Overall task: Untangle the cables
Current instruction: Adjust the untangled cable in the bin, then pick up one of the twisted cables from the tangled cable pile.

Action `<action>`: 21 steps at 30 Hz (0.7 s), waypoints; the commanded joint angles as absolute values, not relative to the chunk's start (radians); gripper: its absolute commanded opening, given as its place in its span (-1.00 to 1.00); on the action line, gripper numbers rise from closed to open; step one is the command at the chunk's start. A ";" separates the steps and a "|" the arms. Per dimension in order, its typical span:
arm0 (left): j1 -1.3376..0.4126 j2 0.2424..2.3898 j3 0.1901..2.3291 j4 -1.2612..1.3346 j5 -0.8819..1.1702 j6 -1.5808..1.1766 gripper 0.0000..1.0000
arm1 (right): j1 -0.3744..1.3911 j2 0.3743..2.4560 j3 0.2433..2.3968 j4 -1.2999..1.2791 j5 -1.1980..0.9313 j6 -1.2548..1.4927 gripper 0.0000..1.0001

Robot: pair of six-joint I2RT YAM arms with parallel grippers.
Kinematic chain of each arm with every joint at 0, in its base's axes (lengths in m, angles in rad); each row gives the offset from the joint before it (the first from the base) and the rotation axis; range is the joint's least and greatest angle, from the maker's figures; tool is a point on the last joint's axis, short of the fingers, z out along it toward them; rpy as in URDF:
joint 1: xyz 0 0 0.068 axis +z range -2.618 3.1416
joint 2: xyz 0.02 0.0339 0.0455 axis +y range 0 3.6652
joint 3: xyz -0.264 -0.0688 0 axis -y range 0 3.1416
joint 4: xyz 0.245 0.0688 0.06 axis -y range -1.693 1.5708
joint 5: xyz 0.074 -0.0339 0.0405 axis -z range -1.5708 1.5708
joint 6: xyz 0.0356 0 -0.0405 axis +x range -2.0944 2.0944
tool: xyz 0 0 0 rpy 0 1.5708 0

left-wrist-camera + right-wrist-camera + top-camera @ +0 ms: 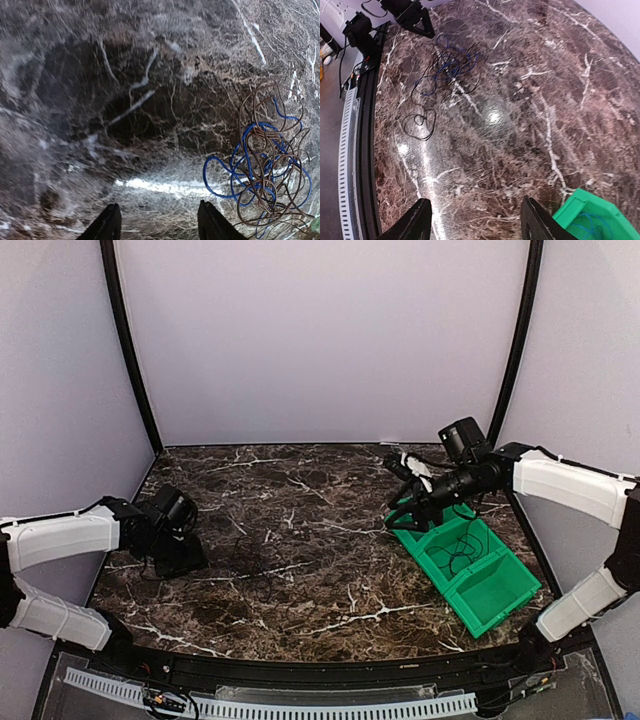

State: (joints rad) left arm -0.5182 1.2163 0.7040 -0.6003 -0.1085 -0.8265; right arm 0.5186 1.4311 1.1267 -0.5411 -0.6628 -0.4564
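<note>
The cables (265, 170) lie in a tangle on the marble table, bright blue loops mixed with darker cords. In the left wrist view the tangle sits to the right of and ahead of my left gripper (160, 222), which is open with only bare table between its fingers. From the right wrist the tangle (452, 67) shows far across the table, with a separate black loop (420, 122) lying nearer. My right gripper (477, 222) hangs open and empty above the table beside the green bin. Overhead, the left gripper (190, 558) is low at the left, the right gripper (400, 505) at the right, and the tangle (250, 560) is faint.
A green three-compartment bin (505, 605) stands at the right, its corner (580, 210) just right of my right fingers. A blue cord (455, 555) lies coiled in its middle compartment. The table's near edge carries a black rail and a white slotted strip (300, 707).
</note>
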 commanded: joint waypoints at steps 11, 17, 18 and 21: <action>-0.509 1.262 0.602 -0.260 0.047 -1.038 -0.11 | 0.568 1.484 1.044 -0.475 -0.691 -0.535 0.25; -0.504 1.307 0.615 -0.214 0.032 -1.030 -0.48 | 0.568 1.487 1.042 -0.481 -0.682 -0.548 0.25; -0.504 1.311 0.619 -0.214 0.025 -1.020 -0.55 | 0.568 1.489 1.042 -0.481 -0.680 -0.550 0.25; -0.503 1.304 0.650 -0.244 -0.037 -0.984 -0.79 | 0.568 1.496 1.039 -0.484 -0.677 -0.555 0.24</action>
State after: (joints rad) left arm -0.5110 1.3109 0.6151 -0.2375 0.0311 -1.0245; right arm 0.5621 1.4803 1.0470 -0.4961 -0.6815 -0.5381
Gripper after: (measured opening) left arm 0.161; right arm 0.623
